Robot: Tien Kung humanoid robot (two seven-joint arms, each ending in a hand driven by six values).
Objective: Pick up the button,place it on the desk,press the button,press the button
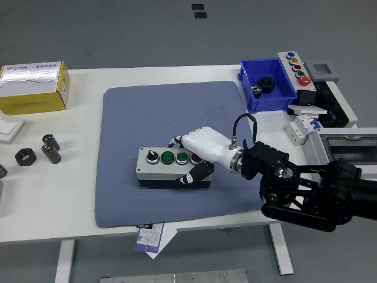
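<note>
Grey and boxy, the button box (pixel 171 168) sits low on the blue mat (pixel 129 124), toward the mat's near edge, and looks flat rather than tilted. The right hand (pixel 197 154) wraps its right end: white fingers (pixel 187 139) curl over the far top edge, and the thumb (pixel 197 172) presses the near face, so it is pinching the box. Along the lid run 4 controls: a black knob, 2 green buttons, and a red one partly under the palm.

The placing step looks nearly done; the job now, as I judge it, is a clean release. Best to let the base settle fully on the mat before loosening, then open thumb and fingers together so neither drags the box sideways. Lifting straight up would keep the fingers off the red button until the press is meant. For pressing, 1 fingertip coming down squarely on a cap should do, since the soft mat may let the box rock under an off-centre push.

Farther back stands a blue bin (pixel 268 85). The left hand is out of view.
</note>
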